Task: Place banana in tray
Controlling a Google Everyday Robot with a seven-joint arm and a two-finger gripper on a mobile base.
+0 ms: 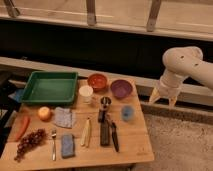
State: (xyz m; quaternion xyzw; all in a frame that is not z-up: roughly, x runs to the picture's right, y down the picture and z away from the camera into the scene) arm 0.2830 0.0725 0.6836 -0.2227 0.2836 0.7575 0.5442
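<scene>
The pincer (163, 99) is hanging beyond the right edge of the worktop (135, 146), well apart from everything on it, with its two fingers standing apart and gripping nothing. The banana (86, 132) is lying near the front of the worktop, between a blue sponge (67, 145) and a black tool (104, 133). It is lying well apart from the green tray (49, 89), which is sitting at the back left.
</scene>
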